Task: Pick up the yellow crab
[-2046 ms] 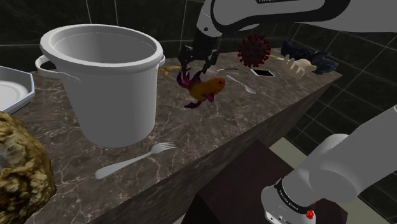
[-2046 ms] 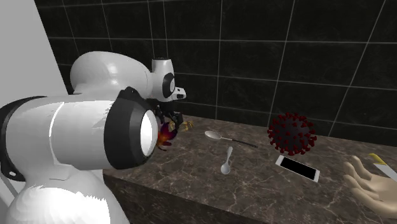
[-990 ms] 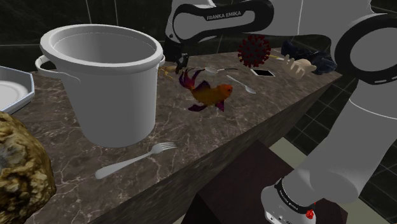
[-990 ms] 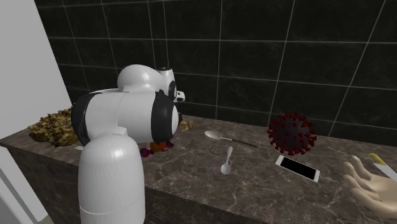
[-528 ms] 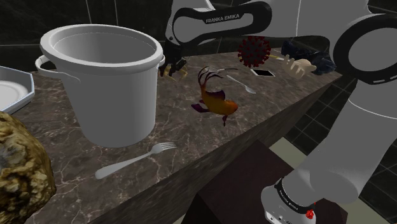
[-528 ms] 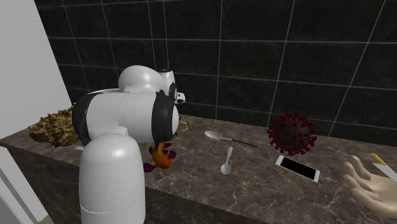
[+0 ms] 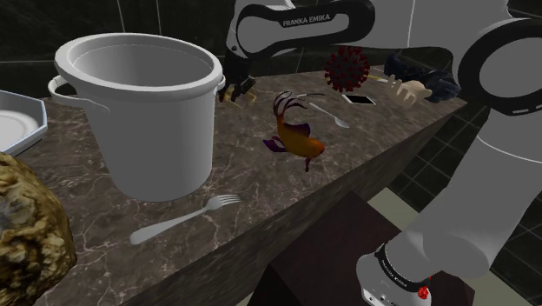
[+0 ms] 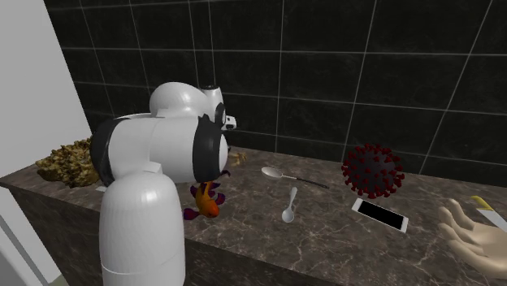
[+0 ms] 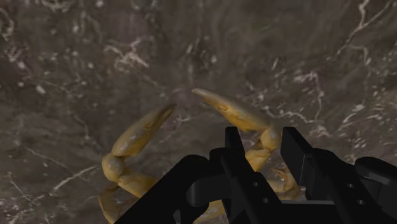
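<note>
plainly, found the black gripper [image 9: 264,145] down low over the dark marble counter [image 7: 247,187], closed in on the yellow crab [image 9: 135,135]. saw the two fingers [image 9: 233,145] a narrow way apart in the wrist view, with the bent arm of one claw filling the gap and seeming to touch both, so gripping the crab by that arm. noted the other claw curving free beside the gripper, both claw tips pointing toward each other over the stone. found the crab lying on the counter, not lifted.

in the shoulder view, placed gripper and crab at three o'clock of the big white bucket [image 7: 148,130], just beside its wall. spotted an orange and purple fish [image 7: 297,137] at five o'clock of the gripper, near but apart. found a fork [image 7: 182,219] flat on the stone at five o'clock of the bucket. saw a spoon [image 7: 332,115] at two o'clock of the fish, a red spiky ball [image 7: 347,68] at one o'clock of it, and a phone [image 7: 359,99] at five o'clock of the ball. made out a pale model hand [image 7: 408,89] at three o'clock of the phone. found a white plate [image 7: 17,122] at nine o'clock of the bucket and a brown lumpy mass [image 7: 26,226] at seven o'clock.

in the second exterior view, saw the fish just past the white arm [image 8: 154,154].
</note>
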You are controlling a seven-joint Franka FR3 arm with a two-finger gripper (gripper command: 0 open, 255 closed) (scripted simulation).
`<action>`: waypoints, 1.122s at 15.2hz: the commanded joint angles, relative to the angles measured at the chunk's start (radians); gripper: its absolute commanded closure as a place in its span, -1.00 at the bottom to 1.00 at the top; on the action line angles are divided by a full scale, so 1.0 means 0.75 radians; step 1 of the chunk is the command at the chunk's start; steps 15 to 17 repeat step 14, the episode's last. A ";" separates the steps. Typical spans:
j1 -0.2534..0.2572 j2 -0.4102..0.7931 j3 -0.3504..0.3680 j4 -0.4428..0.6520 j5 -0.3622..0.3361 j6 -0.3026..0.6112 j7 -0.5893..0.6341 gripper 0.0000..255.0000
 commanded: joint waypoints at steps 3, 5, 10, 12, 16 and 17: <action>-0.001 -0.009 0.001 0.060 0.004 -0.068 -0.005 1.00; -0.001 -0.015 0.002 0.088 0.006 -0.102 -0.006 1.00; 0.000 -0.024 0.003 0.165 0.009 -0.188 -0.009 1.00; 0.001 -0.025 0.003 0.199 0.010 -0.224 -0.010 1.00; 0.001 -0.026 0.003 0.202 0.010 -0.226 -0.010 1.00; 0.001 -0.026 0.003 0.202 0.010 -0.226 -0.010 1.00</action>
